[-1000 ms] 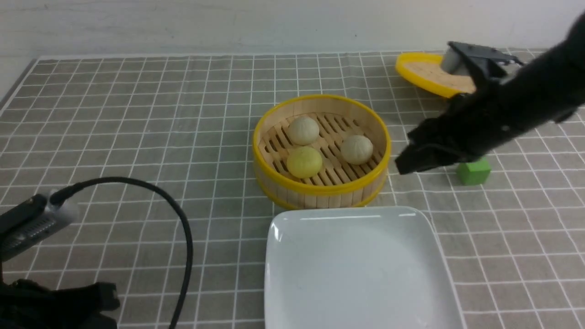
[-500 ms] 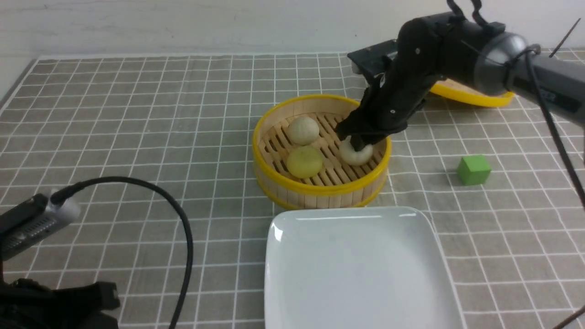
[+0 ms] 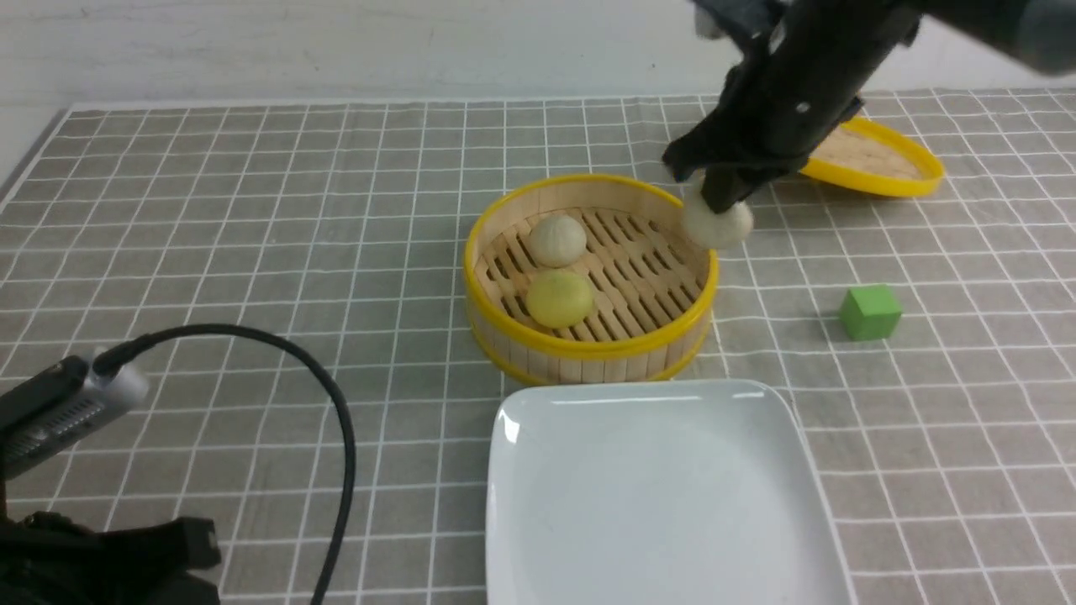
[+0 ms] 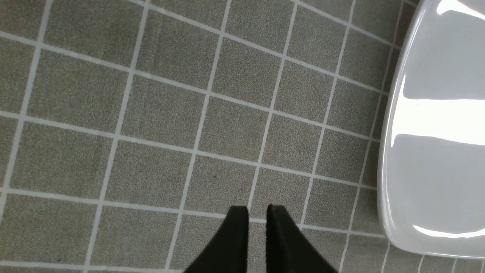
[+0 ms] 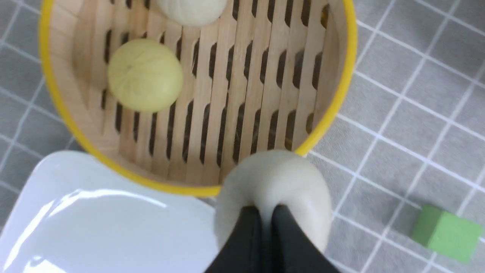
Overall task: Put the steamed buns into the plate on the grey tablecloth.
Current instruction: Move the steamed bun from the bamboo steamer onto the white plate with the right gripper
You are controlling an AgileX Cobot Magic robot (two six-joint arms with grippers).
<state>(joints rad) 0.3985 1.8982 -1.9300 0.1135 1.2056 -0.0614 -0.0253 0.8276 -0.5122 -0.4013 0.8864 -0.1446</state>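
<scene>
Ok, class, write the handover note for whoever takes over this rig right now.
Right gripper: closed on a beige bun, lifted by the steamer's right rim.
Left gripper: holding nothing, above the grey tablecloth, a narrow gap between its fingertips.
Still in the steamer: one beige bun, one yellow bun.
White plate: on the cloth, nearer the robot than the steamer, no buns on it.
Done: one bun picked up, none placed.
Left: set this one on the plate, then the other two.

tbh the steamer basket (image 3: 592, 361) sits right behind the plate (image 3: 664, 504), with nothing between them.
</scene>
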